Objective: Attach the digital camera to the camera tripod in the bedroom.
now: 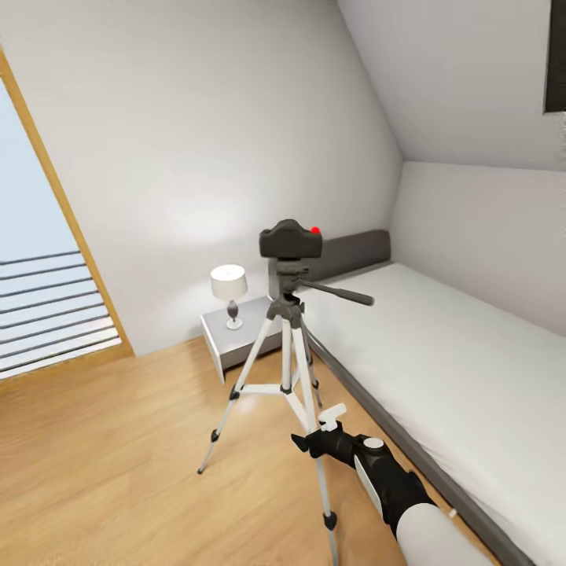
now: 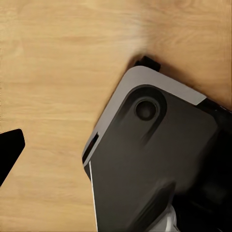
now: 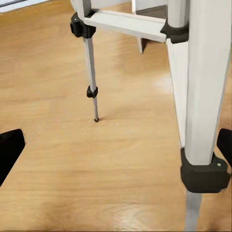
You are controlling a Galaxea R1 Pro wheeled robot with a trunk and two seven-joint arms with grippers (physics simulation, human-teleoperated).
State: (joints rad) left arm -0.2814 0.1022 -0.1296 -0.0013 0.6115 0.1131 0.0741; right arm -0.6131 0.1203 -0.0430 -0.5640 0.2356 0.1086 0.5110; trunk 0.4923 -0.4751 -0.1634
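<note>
The digital camera (image 1: 291, 238), black with a red button (image 1: 315, 230), sits on the black head of the camera tripod (image 1: 284, 346), level and upright. The pan handle (image 1: 342, 294) points toward the bed. My right gripper (image 1: 318, 428) hangs low beside the tripod's nearest leg, open and holding nothing. In the right wrist view that silver leg (image 3: 200, 87) and its black joint (image 3: 204, 174) stand between the spread fingers, close to one fingertip (image 3: 225, 145). In the left wrist view one black fingertip (image 2: 9, 154) shows over the wood floor beside a grey-black part of my own body (image 2: 154, 154).
A white bed (image 1: 440, 354) with a grey frame runs along the right. A grey nightstand (image 1: 236, 338) with a white lamp (image 1: 229, 287) stands behind the tripod. A wood-framed window (image 1: 39, 275) is at left. Open wood floor (image 1: 102, 464) lies left of the tripod.
</note>
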